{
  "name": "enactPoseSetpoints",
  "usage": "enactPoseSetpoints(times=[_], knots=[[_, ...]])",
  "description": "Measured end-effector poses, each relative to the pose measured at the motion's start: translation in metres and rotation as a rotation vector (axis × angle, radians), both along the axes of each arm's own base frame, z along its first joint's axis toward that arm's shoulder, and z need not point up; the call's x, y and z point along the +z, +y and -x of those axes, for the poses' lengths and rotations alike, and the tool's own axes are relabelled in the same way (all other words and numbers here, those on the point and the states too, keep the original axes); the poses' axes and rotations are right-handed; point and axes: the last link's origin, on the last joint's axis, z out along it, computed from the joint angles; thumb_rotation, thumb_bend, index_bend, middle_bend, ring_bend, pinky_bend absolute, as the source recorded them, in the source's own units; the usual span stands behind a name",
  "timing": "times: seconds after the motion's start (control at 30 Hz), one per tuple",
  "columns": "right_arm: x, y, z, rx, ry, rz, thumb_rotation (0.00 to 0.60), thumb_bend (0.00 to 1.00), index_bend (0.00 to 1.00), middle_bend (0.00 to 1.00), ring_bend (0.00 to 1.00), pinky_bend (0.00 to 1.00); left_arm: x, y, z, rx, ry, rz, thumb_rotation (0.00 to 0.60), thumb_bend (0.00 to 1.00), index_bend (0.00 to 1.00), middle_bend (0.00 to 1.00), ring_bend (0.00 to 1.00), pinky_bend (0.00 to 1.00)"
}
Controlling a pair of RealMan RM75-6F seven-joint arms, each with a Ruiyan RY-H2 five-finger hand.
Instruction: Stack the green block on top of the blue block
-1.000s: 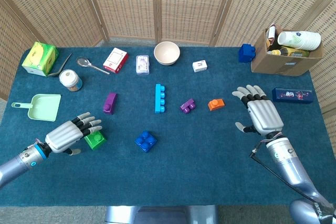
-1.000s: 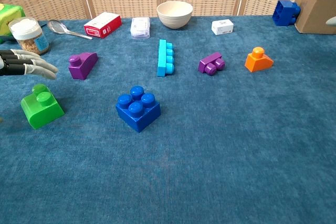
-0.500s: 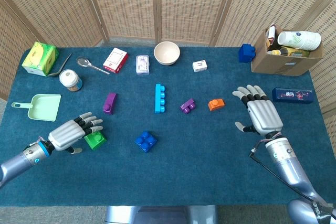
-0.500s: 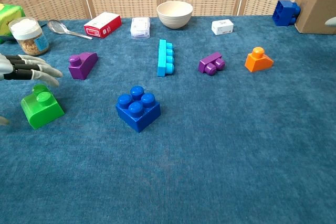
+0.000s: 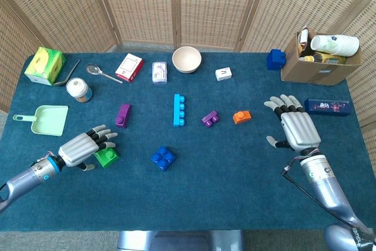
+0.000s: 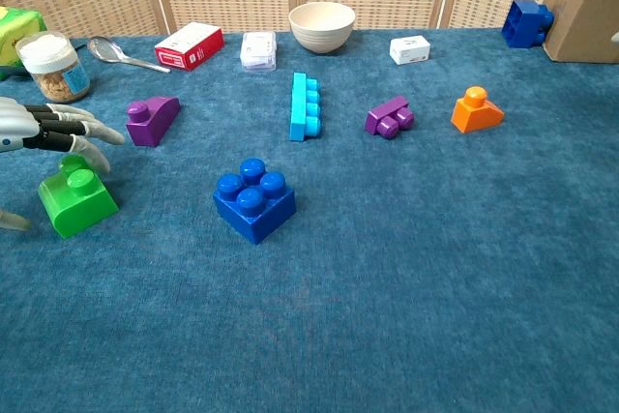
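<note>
So the left hand point(image 5: 77, 148) is parked right by the green block point(image 5: 107, 157), fingers point(image 6: 85, 131) spread out past its far side and the thumb hanging down on the near side, but it isn't holding anything; the block sits flat on the blue counter point(image 5: 223, 168). From the chest camera the fingertips are just behind the green block, and I can't tell if they're actually touching it. The blue block point(image 5: 163, 157), the square one with studs on top, is over to the right of the green one, apart from it, nothing on top of it.

The right hand point(image 5: 295, 127) is way off on the other side of the counter, palm flat, fingers loosely spread, empty. It's near the orange block point(image 5: 241, 116) but not touching.

Other stuff further back: a purple block point(image 5: 123, 115), a long cyan brick point(image 5: 178, 110), a smaller purple piece point(image 5: 210, 118), a bowl point(image 5: 187, 59), and a cardboard box point(image 5: 317, 63) with cups in it.
</note>
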Motion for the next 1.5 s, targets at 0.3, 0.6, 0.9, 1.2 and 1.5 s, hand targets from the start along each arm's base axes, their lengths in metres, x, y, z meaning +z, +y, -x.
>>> enactPoseSetpoints(times=[0.3, 0.6, 0.9, 1.2, 1.5], knots=[[0.003, 0.001, 0.001, -0.002, -0.011, 0.013, 0.566, 0.24, 0.16, 0.13, 0.00, 0.00, -0.003, 0.003, -0.003, -0.003, -0.008, -0.011, 0.600, 0.24, 0.47, 0.07, 0.00, 0.00], [0.011, 0.004, 0.001, -0.008, -0.029, 0.033, 0.566, 0.24, 0.16, 0.13, 0.00, 0.00, 0.000, 0.006, -0.008, 0.008, -0.046, -0.020, 0.600, 0.24, 0.50, 0.08, 0.00, 0.00], [0.012, 0.004, 0.003, -0.014, -0.044, 0.033, 0.568, 0.24, 0.16, 0.13, 0.00, 0.00, 0.016, 0.004, -0.022, 0.026, -0.129, -0.014, 0.600, 0.24, 0.50, 0.09, 0.00, 0.00], [0.009, 0.003, 0.005, -0.005, -0.057, 0.025, 0.566, 0.24, 0.16, 0.13, 0.00, 0.00, 0.037, 0.002, -0.050, 0.026, -0.202, -0.013, 0.600, 0.25, 0.50, 0.09, 0.00, 0.00], [0.008, 0.010, 0.002, 0.049, -0.047, 0.031, 0.561, 0.24, 0.17, 0.13, 0.00, 0.00, 0.041, 0.009, -0.084, 0.020, -0.205, -0.004, 0.600, 0.24, 0.51, 0.09, 0.00, 0.00]])
